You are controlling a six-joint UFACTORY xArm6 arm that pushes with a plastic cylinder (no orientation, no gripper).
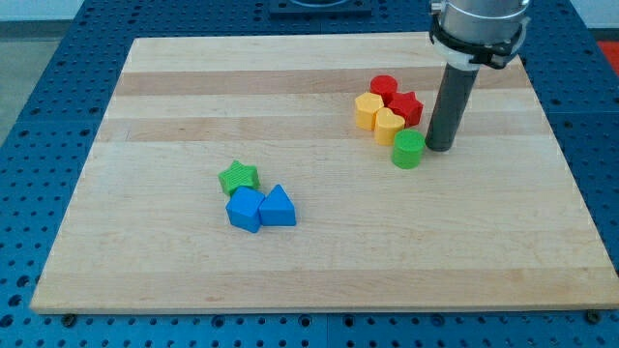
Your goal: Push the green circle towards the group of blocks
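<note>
The green circle [408, 150] is a short green cylinder standing right of the board's middle. My tip [440, 148] rests on the board just to its right, very close to it or touching. Directly up and left of the green circle sits a tight group: a red circle [384, 87], a red star [404, 106], a yellow hexagon-like block [368, 110] and a yellow block [389, 125]. The green circle is almost against the lower yellow block.
A second cluster lies left of centre: a green star [238, 177], a blue block [246, 209] and a blue triangle [278, 207]. The wooden board [145, 271] lies on a blue perforated table [39, 116]. The arm's grey housing [479, 24] hangs at the view's top right.
</note>
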